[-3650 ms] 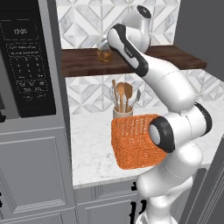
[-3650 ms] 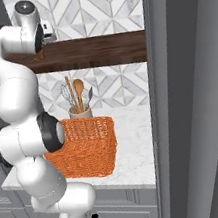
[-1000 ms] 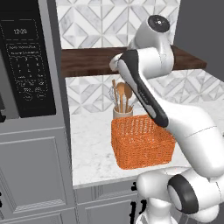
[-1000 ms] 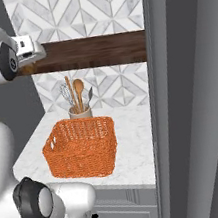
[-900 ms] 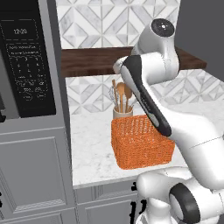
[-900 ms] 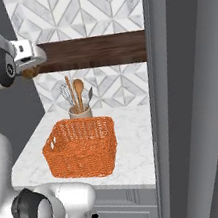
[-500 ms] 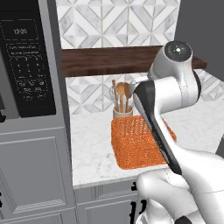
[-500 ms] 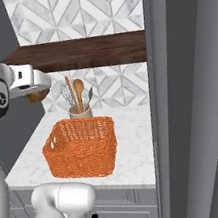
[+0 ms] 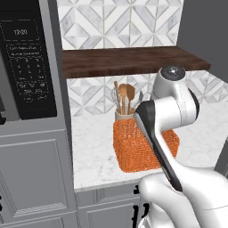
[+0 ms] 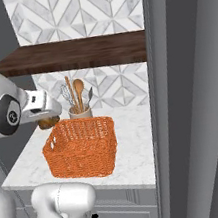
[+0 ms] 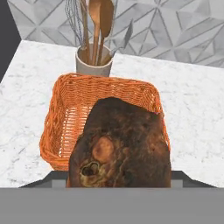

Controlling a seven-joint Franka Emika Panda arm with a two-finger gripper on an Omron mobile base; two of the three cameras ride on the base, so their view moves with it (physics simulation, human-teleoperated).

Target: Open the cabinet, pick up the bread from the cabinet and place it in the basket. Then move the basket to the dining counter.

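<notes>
bread (image 11: pixel 120 144) held in the end effector (image 10: pixel 45 117), above the near-right part of the basket (image 10: pixel 82 147).
end effector closed around the dark-crusted bread, which hangs clear of the basket's rim. orange basket sits on the marble table (image 10: pixel 133 150), its inside bare. just beyond its far side stands a pale utensil crock (image 11: pixel 92 62) with wooden spoons and a whisk, against the patterned tile backsplash (image 9: pixel 120 22). a dark wooden shelf (image 9: pixel 129 60) runs above; a black microwave (image 9: pixel 26 62) is at left.
</notes>
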